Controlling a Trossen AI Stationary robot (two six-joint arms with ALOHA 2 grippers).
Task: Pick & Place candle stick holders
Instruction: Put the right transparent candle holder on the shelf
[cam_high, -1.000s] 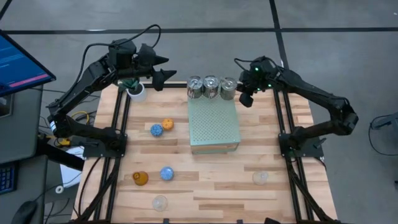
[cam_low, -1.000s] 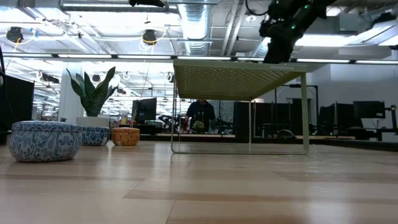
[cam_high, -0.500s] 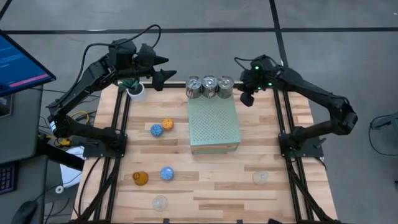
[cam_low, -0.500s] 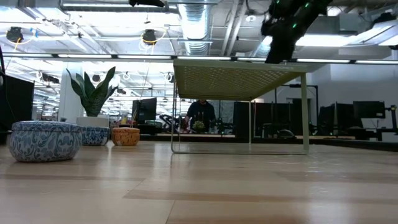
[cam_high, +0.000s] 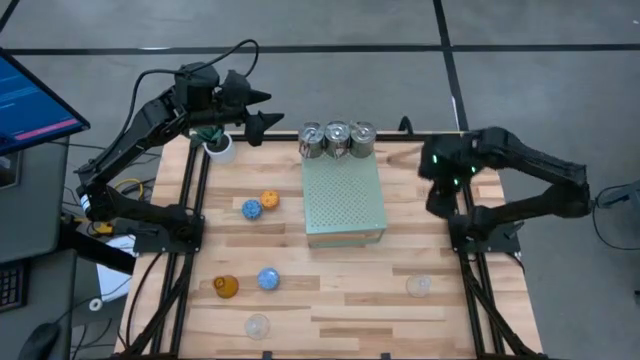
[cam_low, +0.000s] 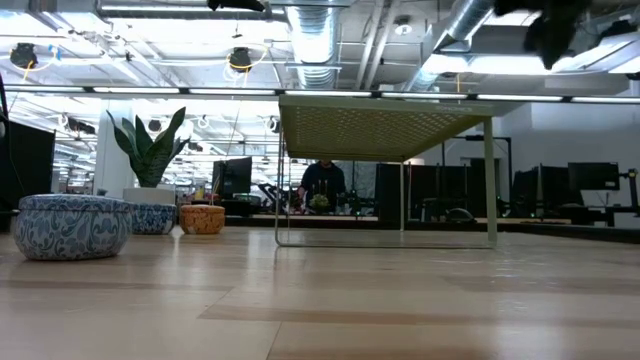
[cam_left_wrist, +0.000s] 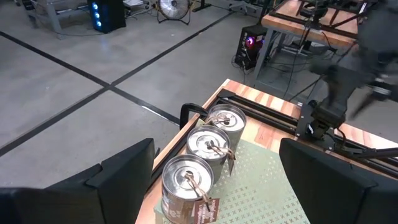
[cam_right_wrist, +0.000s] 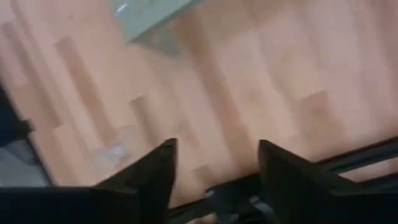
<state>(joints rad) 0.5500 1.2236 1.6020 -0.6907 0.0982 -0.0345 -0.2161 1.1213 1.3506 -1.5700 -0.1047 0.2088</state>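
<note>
Three silver metal cups (cam_high: 338, 139) stand in a row on the far end of the pale-green perforated block (cam_high: 344, 200); they also show in the left wrist view (cam_left_wrist: 208, 147). Two blue holders (cam_high: 251, 209) (cam_high: 268, 278), an orange one (cam_high: 269, 200), an amber one (cam_high: 226, 287) and two clear glass ones (cam_high: 258, 326) (cam_high: 419, 286) rest on the wooden table. My left gripper (cam_high: 268, 108) hovers open at the far left, left of the cups. My right gripper (cam_high: 437, 203) is open and empty over the table right of the block; its fingers show spread in its wrist view (cam_right_wrist: 217, 168).
A green plant in a white pot (cam_high: 218, 147) stands at the far left corner under my left arm. Black frame rails (cam_high: 195, 200) run along both table sides. Bare wood lies between the block and the near edge.
My right gripper has swung away from the silver cups, toward the table's right edge and nearer edge, opening and empty. The three cups stay in their row on the block.
</note>
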